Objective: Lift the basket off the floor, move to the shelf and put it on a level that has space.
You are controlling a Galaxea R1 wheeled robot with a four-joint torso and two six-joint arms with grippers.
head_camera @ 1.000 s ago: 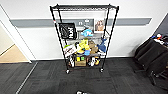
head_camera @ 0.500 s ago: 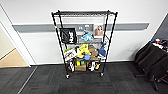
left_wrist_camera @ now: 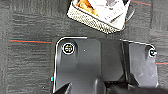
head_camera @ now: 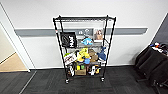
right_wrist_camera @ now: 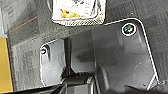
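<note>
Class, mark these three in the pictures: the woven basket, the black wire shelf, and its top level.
basket (left_wrist_camera: 93, 22): left wrist view, woven side wall.
shelf (head_camera: 57, 47): head view, front left post.
level (head_camera: 83, 18): head view, front edge of the top tier.

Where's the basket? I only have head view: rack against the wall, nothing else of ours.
Observer: In the left wrist view the basket sits on the floor, just past the arm's dark plate.
Operator: Empty?
Observer: No. The right wrist view shows pale and orange-yellow items inside it; I can't tell what they are.
Operator: Anything next to it?
Observer: The right wrist view also has a yellow surface bordering the carpet, well apart from the basket. I can't identify it.
</note>
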